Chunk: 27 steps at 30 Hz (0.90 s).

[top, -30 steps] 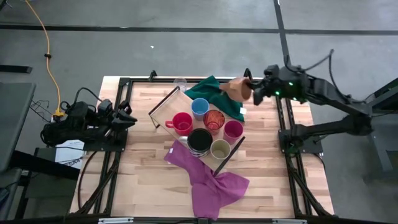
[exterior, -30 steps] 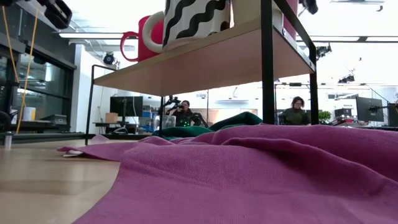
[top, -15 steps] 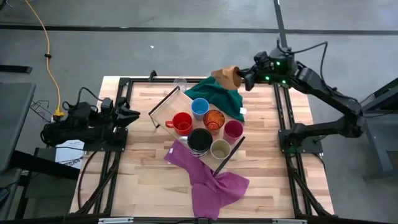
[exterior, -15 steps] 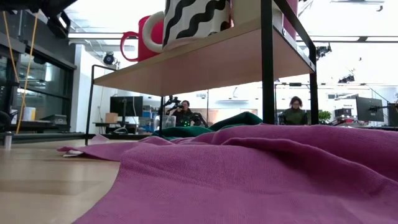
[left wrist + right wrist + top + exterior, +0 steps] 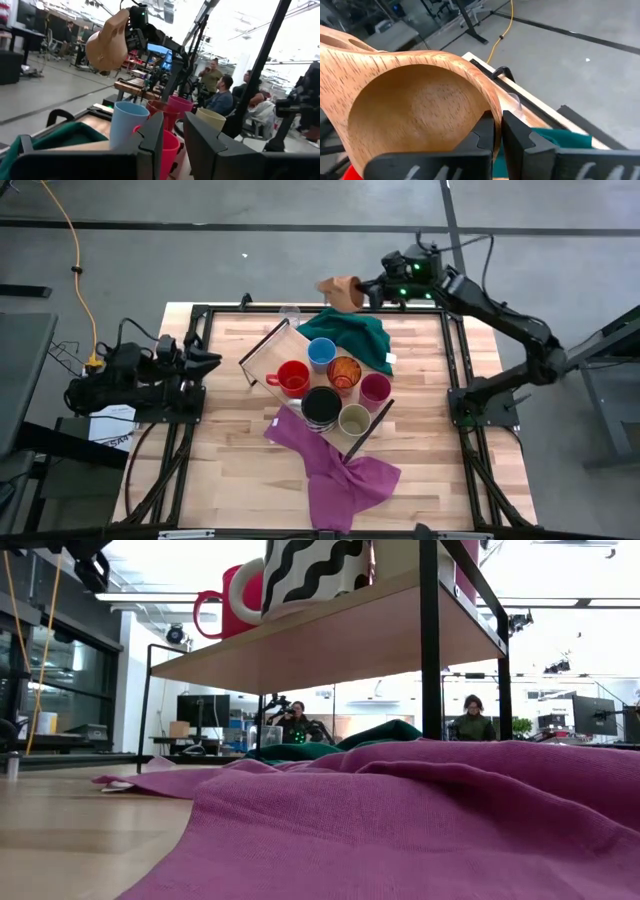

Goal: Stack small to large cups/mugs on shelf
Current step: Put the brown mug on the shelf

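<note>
My right gripper (image 5: 366, 290) is shut on the tan wooden cup (image 5: 340, 288), held in the air just past the table's far edge, above the green cloth (image 5: 350, 335). The left wrist view shows that cup (image 5: 107, 42) tipped over. On the shelf (image 5: 264, 351) stand the red (image 5: 292, 377), blue (image 5: 321, 353), orange patterned (image 5: 343, 371), magenta (image 5: 375, 388), black (image 5: 321, 405) and olive-beige (image 5: 354, 420) cups. The clear glass (image 5: 289, 313) stands on the table by the far edge. My left gripper (image 5: 208, 358) waits open at the table's left edge. My right gripper pinches the tan cup's rim wall (image 5: 490, 107), one finger (image 5: 485, 132) inside the hollow and the other (image 5: 515, 132) outside. It comes level from the table's right. The cup is lifted clear and tipped on its side, its mouth toward the gripper.
A purple cloth (image 5: 335, 470) lies on the table, partly under the shelf, and trails toward the table's near edge; it fills the low view's foreground (image 5: 400, 820). The green cloth lies on the table by the shelf's far side. People sit in the room beyond the table (image 5: 475, 720).
My right gripper has carried the tan cup from above the green cloth's right part toward the table's left and far edge, so it now hangs past the far edge. The cup has stayed in the hold and turned with the wrist.
</note>
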### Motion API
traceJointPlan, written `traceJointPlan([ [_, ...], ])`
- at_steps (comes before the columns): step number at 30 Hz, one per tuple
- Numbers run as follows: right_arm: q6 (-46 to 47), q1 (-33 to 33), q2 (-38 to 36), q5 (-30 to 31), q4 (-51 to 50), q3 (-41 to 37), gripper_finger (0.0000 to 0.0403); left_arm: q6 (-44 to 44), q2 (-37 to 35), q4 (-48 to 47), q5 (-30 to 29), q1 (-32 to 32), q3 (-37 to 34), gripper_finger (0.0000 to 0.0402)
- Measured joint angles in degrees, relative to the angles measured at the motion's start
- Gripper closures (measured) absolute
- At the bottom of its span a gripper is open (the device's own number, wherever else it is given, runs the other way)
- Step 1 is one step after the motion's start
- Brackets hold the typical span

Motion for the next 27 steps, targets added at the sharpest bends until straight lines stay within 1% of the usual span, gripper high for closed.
traceJointPlan([
  [4, -4.3, 0.2, 5.9, 0.0, -6.0, 8.9, 0.0403, 1.6, 0.0, -0.5, -0.3, 0.0, 1.4, 0.0337],
  [6, -6.1, 0.2, 8.4, 0.1, -9.4, 12.9, 0.0403, 1.7, 0.0, -2.2, -0.9, 0.0, 2.0, 0.0337],
  [9, -8.1, 0.2, 11.7, -0.2, -12.6, 18.0, 0.0403, 1.7, 0.0, -4.8, -1.8, 0.0, 2.5, 0.0337],
  [12, -9.2, 0.6, 14.3, -1.8, -14.4, 22.2, 0.0403, 1.7, 0.0, -4.8, -1.8, 0.0, 2.5, 0.0337],
  [14, -10.0, 0.7, 15.7, -3.0, -15.9, 24.2, 0.0403, 1.5, 0.0, -4.8, -1.8, 0.0, 2.5, 0.0337],
  [21, -12.2, 2.8, 20.5, -3.6, -19.2, 29.1, 0.0403, 0.0, 1.5, -7.2, -3.3, 0.0, 2.5, 0.0337],
  [27, -12.6, 4.5, 23.0, -3.9, -19.0, 29.9, 0.0403, -0.2, 4.9, -6.5, -2.7, 0.0, 2.5, 0.0337],
])
